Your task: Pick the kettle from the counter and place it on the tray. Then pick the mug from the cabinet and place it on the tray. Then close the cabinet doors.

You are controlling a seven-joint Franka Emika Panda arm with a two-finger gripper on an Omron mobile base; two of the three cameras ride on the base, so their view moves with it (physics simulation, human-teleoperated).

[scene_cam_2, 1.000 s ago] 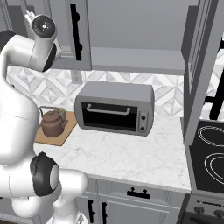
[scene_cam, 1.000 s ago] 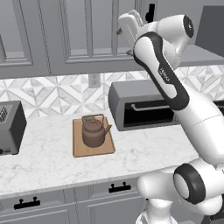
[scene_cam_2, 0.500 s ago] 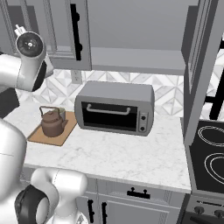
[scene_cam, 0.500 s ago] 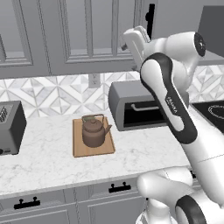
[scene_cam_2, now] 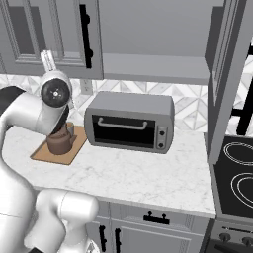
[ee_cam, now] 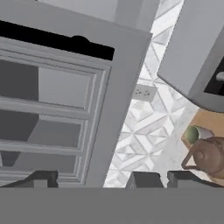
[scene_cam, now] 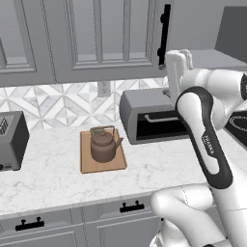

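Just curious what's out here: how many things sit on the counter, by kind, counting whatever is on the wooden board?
Kettle: 1
Mug: 1
Tray: 1
Toaster oven: 1
Toaster: 1
Total: 5

Kettle (scene_cam: 103, 146) and mug (ee_cam: 196, 134) on tray (scene_cam: 87, 163)

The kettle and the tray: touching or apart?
Touching. The left base view shows the kettle standing squarely on the tray, with no gap beneath its base.

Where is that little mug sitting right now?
The mug lies on the wooden tray, tucked behind the brown kettle, left of the toaster oven.
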